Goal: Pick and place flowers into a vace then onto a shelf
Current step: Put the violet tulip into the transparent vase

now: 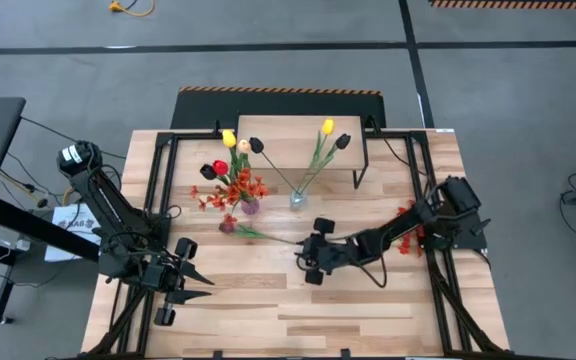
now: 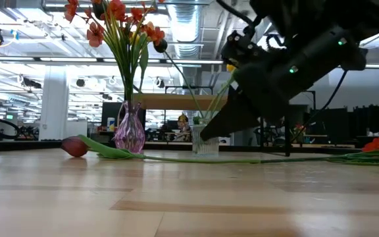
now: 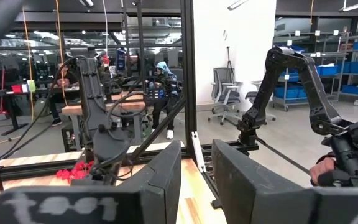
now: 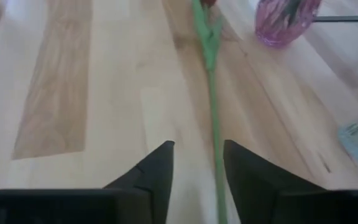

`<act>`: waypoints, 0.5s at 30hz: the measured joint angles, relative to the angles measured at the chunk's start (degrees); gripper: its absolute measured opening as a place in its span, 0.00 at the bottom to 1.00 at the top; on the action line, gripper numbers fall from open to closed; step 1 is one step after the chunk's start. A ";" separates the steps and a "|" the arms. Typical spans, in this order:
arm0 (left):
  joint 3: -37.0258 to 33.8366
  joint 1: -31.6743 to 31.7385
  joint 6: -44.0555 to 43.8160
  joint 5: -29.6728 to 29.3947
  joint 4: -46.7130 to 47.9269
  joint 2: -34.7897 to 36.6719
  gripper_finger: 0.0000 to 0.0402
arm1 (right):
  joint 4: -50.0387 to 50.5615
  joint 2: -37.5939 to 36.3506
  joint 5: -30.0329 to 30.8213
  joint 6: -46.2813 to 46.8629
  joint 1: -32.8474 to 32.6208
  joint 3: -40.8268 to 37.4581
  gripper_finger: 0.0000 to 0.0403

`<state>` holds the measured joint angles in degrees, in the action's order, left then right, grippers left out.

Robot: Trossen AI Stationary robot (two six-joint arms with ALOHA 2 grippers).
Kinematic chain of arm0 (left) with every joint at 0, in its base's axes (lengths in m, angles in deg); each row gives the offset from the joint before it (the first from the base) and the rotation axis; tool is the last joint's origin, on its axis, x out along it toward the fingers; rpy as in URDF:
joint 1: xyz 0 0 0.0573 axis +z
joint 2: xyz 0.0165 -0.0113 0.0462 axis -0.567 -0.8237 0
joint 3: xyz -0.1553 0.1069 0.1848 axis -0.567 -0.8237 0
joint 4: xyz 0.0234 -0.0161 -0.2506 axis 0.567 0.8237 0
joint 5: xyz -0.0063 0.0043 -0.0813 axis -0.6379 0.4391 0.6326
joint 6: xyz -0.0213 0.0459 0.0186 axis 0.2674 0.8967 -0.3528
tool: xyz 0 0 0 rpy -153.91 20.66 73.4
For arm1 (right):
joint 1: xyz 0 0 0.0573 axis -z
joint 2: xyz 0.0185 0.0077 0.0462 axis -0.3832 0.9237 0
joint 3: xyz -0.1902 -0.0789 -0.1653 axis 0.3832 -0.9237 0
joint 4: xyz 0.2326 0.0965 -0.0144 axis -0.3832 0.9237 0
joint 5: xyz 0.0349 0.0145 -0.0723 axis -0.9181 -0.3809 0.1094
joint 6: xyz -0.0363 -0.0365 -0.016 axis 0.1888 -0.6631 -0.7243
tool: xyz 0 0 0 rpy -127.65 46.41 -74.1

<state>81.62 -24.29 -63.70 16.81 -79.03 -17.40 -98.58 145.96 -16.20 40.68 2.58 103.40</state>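
The right gripper (image 4: pixel 197 158) hangs low over mid-table, fingers apart, the green stem of a lying tulip (image 4: pixel 211 93) running between them; no contact shows. That tulip's (image 1: pixel 253 232) red head points toward the purple vase (image 1: pixel 251 206), which holds a bunch of flowers (image 1: pixel 230 170). Just beside it, a clear vase (image 1: pixel 297 200) holds three more tulips. The shelf (image 1: pixel 293 135) stands behind both. Red sprays (image 1: pixel 408 228) lie near the right arm. The left gripper (image 1: pixel 190 282) waits near the table's front left, fingers apart.
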 joint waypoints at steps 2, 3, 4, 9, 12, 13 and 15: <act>0.00 0.00 0.00 0.00 0.00 0.00 0.20 | 0.06 0.00 -0.68 -0.01 0.61 0.00 0.38; 0.00 -0.01 0.00 -0.02 0.00 0.00 0.20 | 0.27 0.00 -1.64 0.00 1.01 0.00 0.40; 0.00 0.00 0.00 0.00 0.00 0.00 0.20 | 0.61 0.00 -2.92 -0.01 1.46 0.00 0.41; 0.00 0.00 0.00 -0.02 0.00 0.00 0.20 | 3.28 0.00 -7.14 0.03 3.22 0.00 0.48; 0.00 -0.01 0.00 -0.01 0.00 0.00 0.20 | 5.52 0.00 -8.19 0.01 4.07 0.00 0.48; 0.00 -0.01 0.00 -0.01 0.00 0.00 0.20 | 6.34 0.00 -8.40 0.16 4.30 0.00 0.48; 0.00 0.00 0.00 -0.01 0.00 0.00 0.20 | 8.23 0.00 -9.08 1.22 4.91 0.00 0.48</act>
<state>81.62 -24.29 -63.70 16.80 -79.03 -17.40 -90.35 145.96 -25.28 41.90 7.50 103.40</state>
